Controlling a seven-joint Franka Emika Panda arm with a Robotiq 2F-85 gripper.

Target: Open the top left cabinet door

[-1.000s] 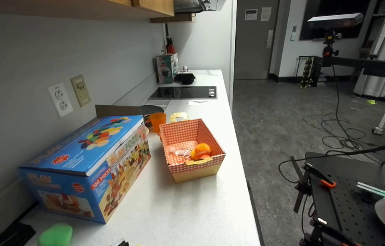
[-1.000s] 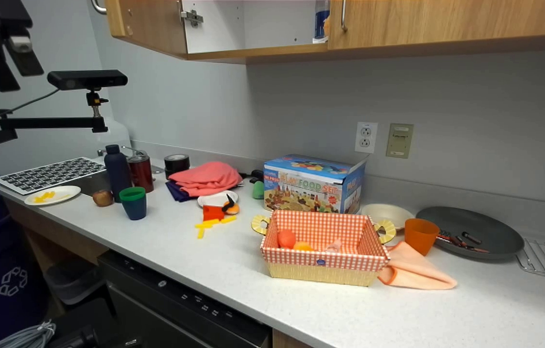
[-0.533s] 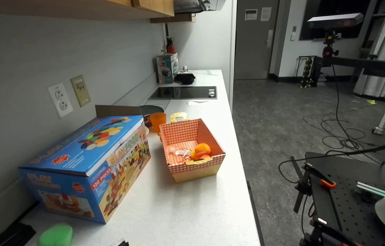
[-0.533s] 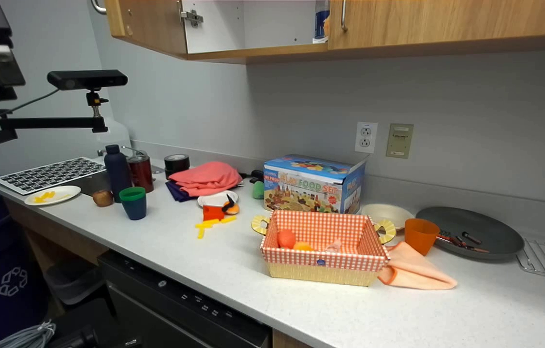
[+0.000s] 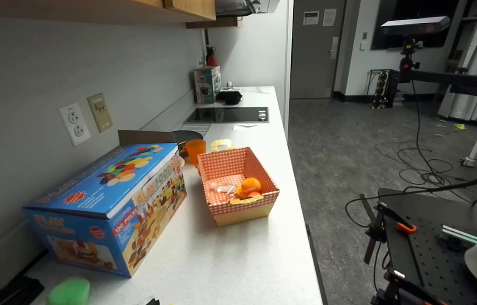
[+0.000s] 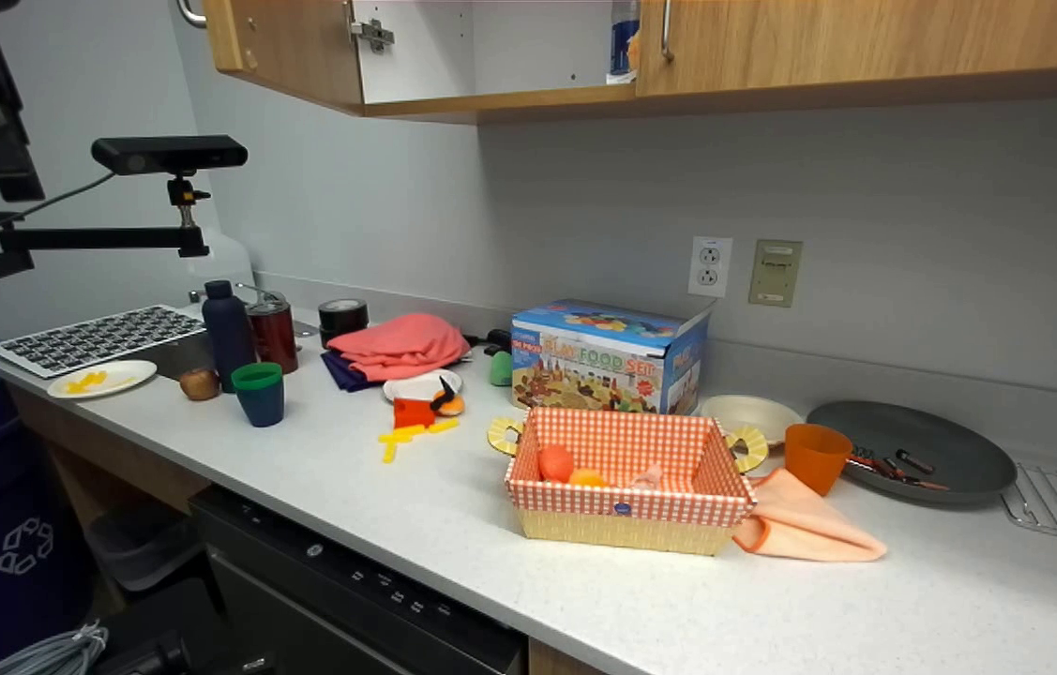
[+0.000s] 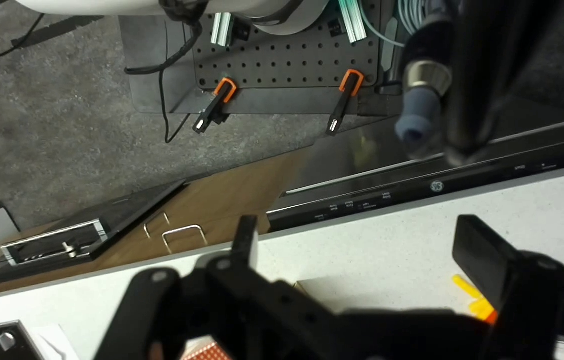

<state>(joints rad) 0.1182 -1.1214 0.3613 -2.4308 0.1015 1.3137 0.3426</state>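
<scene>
At 11 o'clock in an exterior view: the top left cabinet door [image 6: 289,56], swung well out from its cabinet [image 6: 490,101], hinge [image 6: 373,36] exposed. Upper part lies outside the view, so the full swing cannot be read. Its handle [image 6: 194,18] sits on the outer edge. Neighbouring door [image 6: 866,47], at 1 to 2 o'clock, closed. Judgement: goal met, or very nearly; retreat is the likely remaining step.

The tool [image 7: 357,235] hangs apart from the door, toward 8 o'clock of it. Wrist view: fingers [image 7: 484,260] wide apart, nothing held.

Failure modes (judged):
(a) Door knocked back toward closed. Cause: a sideways sweep toward 2 o'clock before backing off.
(b) Handle hooked. Cause: spread fingers raised toward half past 1.
(c) Camera [image 6: 170,155] clipped. It sits on a boom [image 6: 106,238] at 7 to 8 o'clock of the door; depth gap to the tool cannot be told. Cause: a low swing.
(d) Clearance misjudged. Cause: wrist view looks down past the surface [image 7: 392,235] and does not show this door.
(e) Dark bottle [image 6: 230,337], at 9 o'clock, toppled. Cause: lowering too soon toward the surface.
</scene>
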